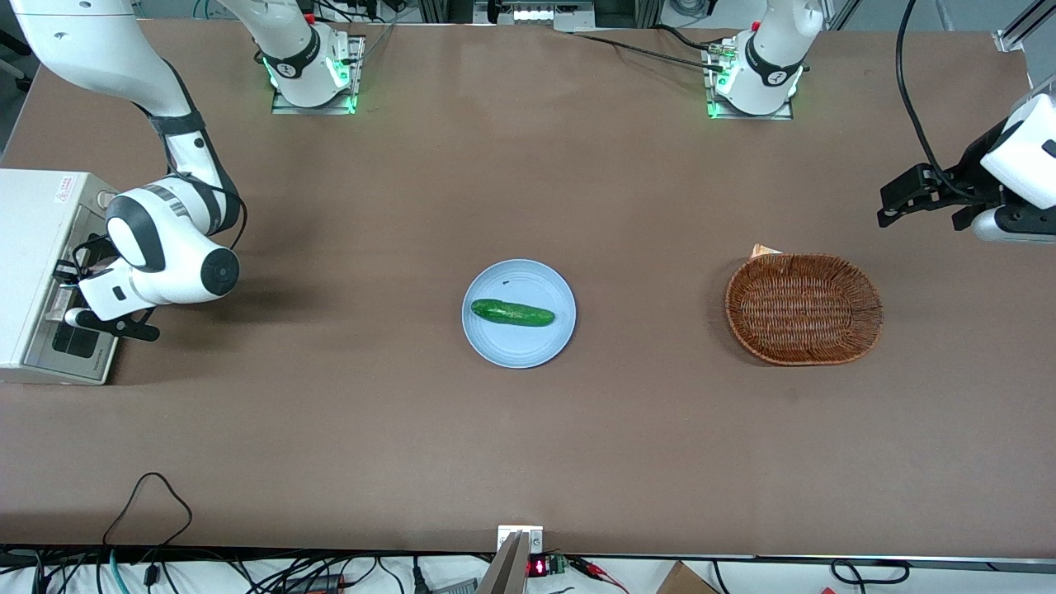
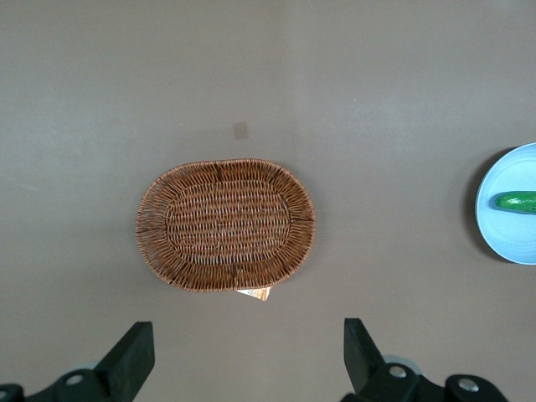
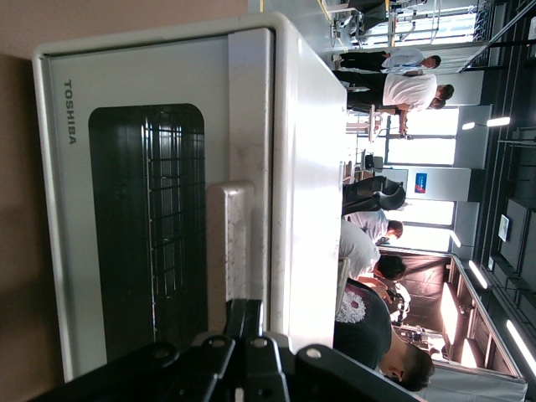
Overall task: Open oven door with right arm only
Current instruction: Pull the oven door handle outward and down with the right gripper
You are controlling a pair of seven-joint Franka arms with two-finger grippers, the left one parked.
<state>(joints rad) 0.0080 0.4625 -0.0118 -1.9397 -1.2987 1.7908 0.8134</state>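
Observation:
The cream-white toaster oven (image 1: 37, 247) stands at the working arm's end of the table. Its oven door (image 3: 142, 226), silver-framed with a dark glass window, lies flush against the oven body. The silver bar handle (image 3: 230, 243) runs along the door's upper edge. My right arm (image 1: 165, 247) reaches down in front of the door. Its black gripper (image 3: 249, 316) is shut, the two fingers (image 3: 240, 318) pressed together at the handle with nothing seen between them. In the front view the gripper (image 1: 70, 299) sits right at the door (image 1: 74, 342).
A light blue plate (image 1: 495, 346) holding a green cucumber (image 1: 512, 313) lies mid-table. A brown wicker basket (image 1: 804, 308) sits toward the parked arm's end. Cables hang along the table's near edge.

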